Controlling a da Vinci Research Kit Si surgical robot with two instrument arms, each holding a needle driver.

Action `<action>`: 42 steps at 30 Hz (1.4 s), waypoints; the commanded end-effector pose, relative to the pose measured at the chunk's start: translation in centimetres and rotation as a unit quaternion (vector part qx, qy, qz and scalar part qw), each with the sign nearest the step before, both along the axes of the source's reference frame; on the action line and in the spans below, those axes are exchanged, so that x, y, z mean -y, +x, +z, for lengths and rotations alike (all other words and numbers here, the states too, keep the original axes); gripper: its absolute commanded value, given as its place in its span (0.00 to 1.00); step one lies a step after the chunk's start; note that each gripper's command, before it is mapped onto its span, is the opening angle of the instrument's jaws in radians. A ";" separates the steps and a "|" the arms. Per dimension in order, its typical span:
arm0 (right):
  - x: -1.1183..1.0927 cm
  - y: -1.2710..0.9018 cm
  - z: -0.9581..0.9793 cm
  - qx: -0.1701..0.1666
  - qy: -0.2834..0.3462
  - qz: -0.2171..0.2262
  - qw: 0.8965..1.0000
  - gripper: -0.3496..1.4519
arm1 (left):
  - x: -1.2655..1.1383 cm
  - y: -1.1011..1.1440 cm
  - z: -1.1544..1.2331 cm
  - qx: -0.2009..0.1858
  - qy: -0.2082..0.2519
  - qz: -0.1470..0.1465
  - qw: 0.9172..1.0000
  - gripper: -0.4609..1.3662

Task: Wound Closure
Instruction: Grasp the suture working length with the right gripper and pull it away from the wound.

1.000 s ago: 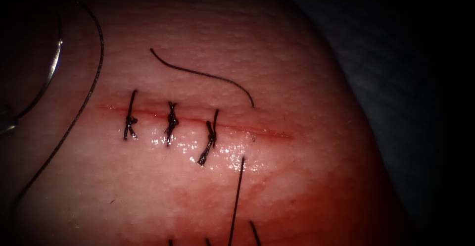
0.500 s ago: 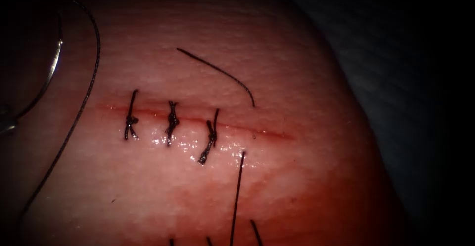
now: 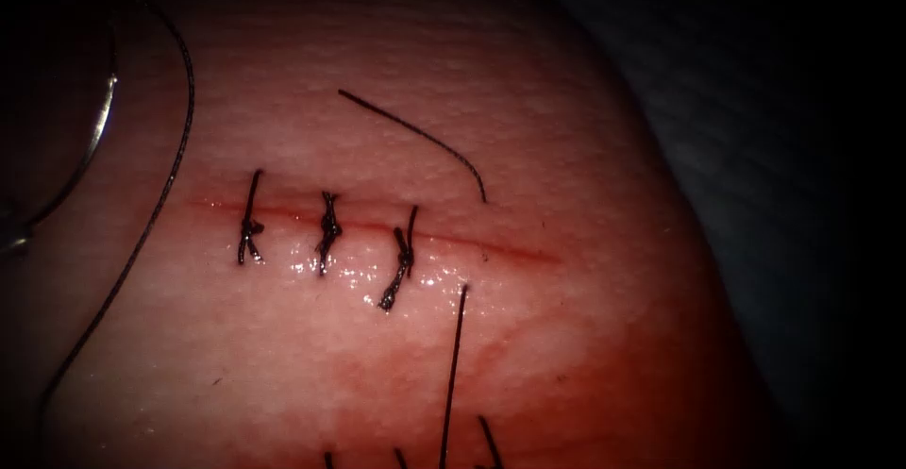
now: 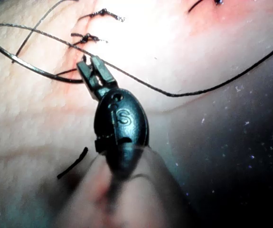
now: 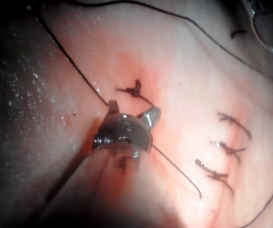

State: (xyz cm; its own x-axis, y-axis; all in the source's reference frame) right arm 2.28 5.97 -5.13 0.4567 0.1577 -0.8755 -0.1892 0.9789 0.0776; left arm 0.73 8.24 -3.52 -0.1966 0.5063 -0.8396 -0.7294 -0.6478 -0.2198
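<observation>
1. Needle [image 3: 97,134]: far left of the cut, held and not in the tissue [image 3: 283,356]. Your left tool holds it.

2. Thread [image 3: 168,186]: one long strand just right of the needle. It arcs over the needle's upper end and runs down and leftward across the tissue.

3. Three tied stitches [image 3: 327,231]: set across the left and middle stretch of the cut [image 3: 500,252], each knotted with short tails.

4. Cut end of thread [image 3: 415,134]: a loose curved piece above the cut, its right end dipping toward it.

5. Second strand [image 3: 453,375]: stands nearly upright below the cut, right of the third stitch. A few short ends lie beside its base.

6. Red fluid [image 3: 585,403]: stains the tissue at the lower right.

7. Your left tool [image 4: 91,61]: its jaws are closed on the needle. The tips are over the tissue near two stitches, and a strand passes just beside them.

8. Your right tool [image 5: 132,110]: its jaws are spread and hold nothing. A strand runs along the tissue past them, and a stitch knot sits just beyond the tips.
</observation>
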 end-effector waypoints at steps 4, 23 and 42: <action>-0.17 0.01 0.39 0.015 -0.011 0.006 1.000 0.92 | -0.01 0.00 0.00 0.002 0.001 0.003 1.000 0.06; -0.75 -0.08 1.58 0.049 -0.037 0.013 0.998 0.96 | -0.01 0.03 0.00 0.003 0.001 0.005 1.000 0.06; -0.77 0.02 2.14 0.040 -0.010 -0.013 0.999 0.24 | -0.01 0.02 0.00 0.001 -0.001 0.006 1.000 0.06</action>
